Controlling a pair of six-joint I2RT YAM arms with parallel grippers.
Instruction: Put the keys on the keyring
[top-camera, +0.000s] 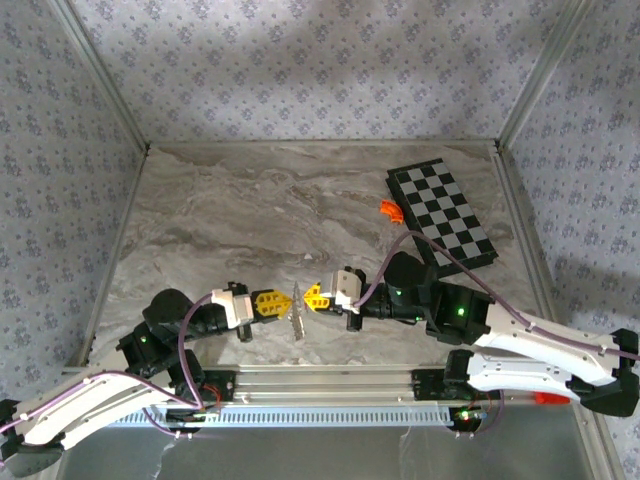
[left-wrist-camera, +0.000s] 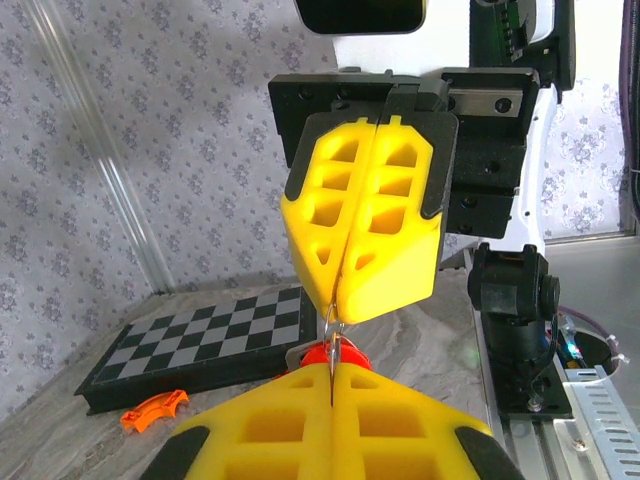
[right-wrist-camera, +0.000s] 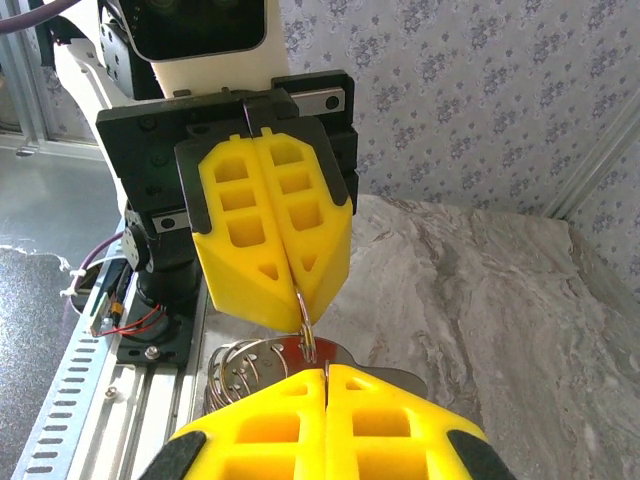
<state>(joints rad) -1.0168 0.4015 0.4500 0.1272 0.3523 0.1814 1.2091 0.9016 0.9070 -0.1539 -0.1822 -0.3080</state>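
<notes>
High above the marble near the table's front edge, my left gripper (top-camera: 283, 303) and right gripper (top-camera: 308, 297) meet tip to tip. A thin silvery keyring (left-wrist-camera: 335, 325) bridges the two tips, and both pairs of yellow fingers are shut on its wire. In the left wrist view my left gripper (left-wrist-camera: 332, 368) pinches the ring edge-on, with the right gripper (left-wrist-camera: 338, 305) facing it. Below hangs a key with a red head (left-wrist-camera: 314, 356) and flat silver body (right-wrist-camera: 345, 355), beside several wire coils (right-wrist-camera: 232, 368). In the right wrist view the right gripper (right-wrist-camera: 326, 372) meets the ring (right-wrist-camera: 307, 325) under the left gripper (right-wrist-camera: 300, 300).
A black-and-white chessboard (top-camera: 441, 212) lies at the back right with an orange curved piece (top-camera: 390, 210) at its left edge. The aluminium rail (top-camera: 330, 385) carrying both arm bases runs along the near edge. Patterned walls close in the table on three sides.
</notes>
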